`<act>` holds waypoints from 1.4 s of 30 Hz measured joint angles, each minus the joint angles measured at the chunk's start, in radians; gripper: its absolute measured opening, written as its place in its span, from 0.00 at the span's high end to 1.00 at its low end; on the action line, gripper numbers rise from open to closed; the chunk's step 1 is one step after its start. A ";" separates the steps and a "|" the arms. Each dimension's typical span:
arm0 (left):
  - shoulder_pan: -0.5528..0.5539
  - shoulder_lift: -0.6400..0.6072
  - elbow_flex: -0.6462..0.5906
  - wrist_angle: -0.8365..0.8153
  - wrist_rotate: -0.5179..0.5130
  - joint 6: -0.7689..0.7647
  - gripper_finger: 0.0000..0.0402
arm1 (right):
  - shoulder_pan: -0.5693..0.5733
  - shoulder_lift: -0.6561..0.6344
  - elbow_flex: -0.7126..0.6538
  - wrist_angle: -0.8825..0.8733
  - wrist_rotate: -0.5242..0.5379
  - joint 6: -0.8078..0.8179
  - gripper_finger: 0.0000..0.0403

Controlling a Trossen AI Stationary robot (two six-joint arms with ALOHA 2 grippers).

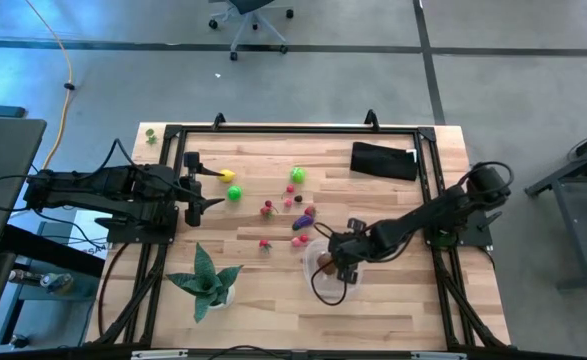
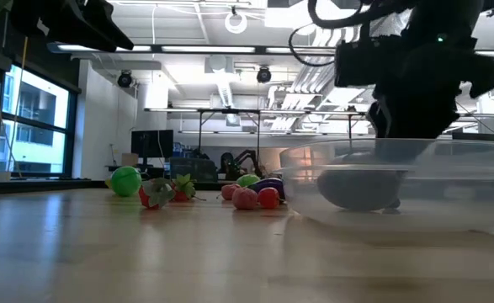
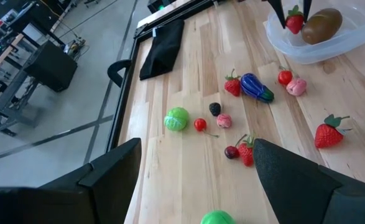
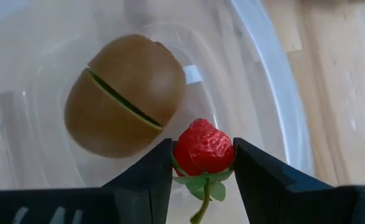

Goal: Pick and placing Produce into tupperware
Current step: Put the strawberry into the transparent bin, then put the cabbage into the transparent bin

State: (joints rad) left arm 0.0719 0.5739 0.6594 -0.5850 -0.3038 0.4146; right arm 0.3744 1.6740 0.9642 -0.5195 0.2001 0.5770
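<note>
Produce is the matter here, and one piece of it, a red strawberry (image 4: 203, 149) with a green stalk and leaves, sits pinched between the two dark fingers of the right gripper (image 4: 203, 163), which is closed on it. Directly beyond those fingers lies a brown kiwi-like piece (image 4: 125, 104) with a thin green seam across it, resting on the floor of the clear round tupperware (image 4: 281, 106). The gripper hangs inside the container's rim, the berry just beside the brown piece and not touching it as far as the right wrist view shows.

From above, the right gripper (image 1: 335, 255) covers most of the tupperware (image 1: 318, 285), and the berry cannot be made out there. Just outside the container, off its upper left edge, lie a purple eggplant (image 3: 255, 86) and small red and pink pieces; farther off are a green ball (image 1: 234, 194), a yellow piece (image 1: 228, 175) and a second green piece (image 1: 298, 174). The left wrist view alone separates these: strawberries, cherries, a dark berry, a pale green round piece (image 3: 176, 119).

Well apart from the right gripper, the left gripper (image 1: 201, 184) waits over the table's left side, fingers spread wide. The low view shows the tupperware (image 2: 398, 181) as a translucent wall with the brown piece dim behind it.
</note>
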 joint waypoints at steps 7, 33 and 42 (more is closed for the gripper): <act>0.000 0.000 0.000 0.000 0.000 0.000 0.26 | 0.000 0.008 0.000 0.012 0.036 0.000 0.59; 0.000 0.000 0.000 0.000 0.000 0.000 0.26 | -0.255 -0.144 0.180 -0.063 0.177 -0.303 0.48; 0.000 0.000 0.000 0.000 0.000 0.000 0.26 | -0.662 -0.052 0.345 -0.001 -0.183 -0.536 0.48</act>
State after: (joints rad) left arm 0.0719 0.5735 0.6598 -0.5846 -0.3039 0.4145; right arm -0.2877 1.6222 1.3096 -0.5203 0.0166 0.0413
